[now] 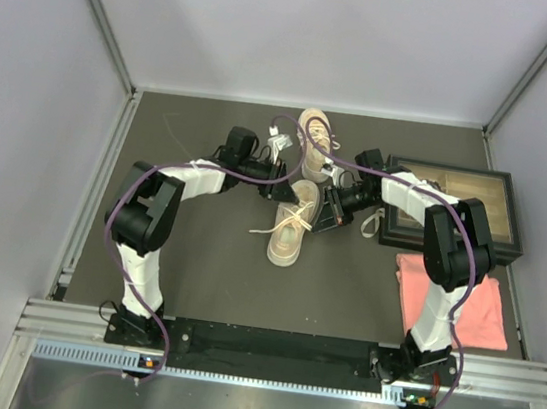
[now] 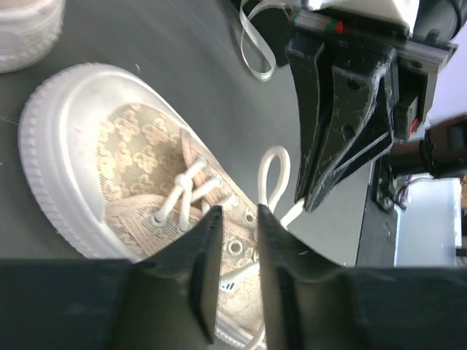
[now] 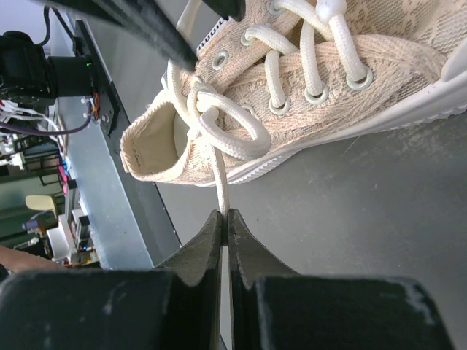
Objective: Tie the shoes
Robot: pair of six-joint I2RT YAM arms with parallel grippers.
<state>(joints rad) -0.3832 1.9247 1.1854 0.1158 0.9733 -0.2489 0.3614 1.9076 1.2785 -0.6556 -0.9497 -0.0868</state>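
Two beige shoes with white laces lie on the dark table: the near shoe (image 1: 292,232) between both arms, the far shoe (image 1: 316,133) behind it. My right gripper (image 3: 224,215) is shut on a white lace (image 3: 219,182) that runs taut from a loose knot (image 3: 211,117) at the near shoe's (image 3: 328,80) collar. My left gripper (image 2: 239,219) hovers over the near shoe's (image 2: 124,160) eyelets, open a little with nothing between its fingers. A lace loop (image 2: 275,175) stands beside it, just under the right gripper's fingers (image 2: 343,124).
A black-framed box (image 1: 455,203) stands at the right, with a pink cloth (image 1: 453,299) in front of it. A loose lace end (image 2: 252,51) lies on the table to the left of the near shoe. Grey walls enclose the table; a metal rail (image 1: 284,352) runs along the front.
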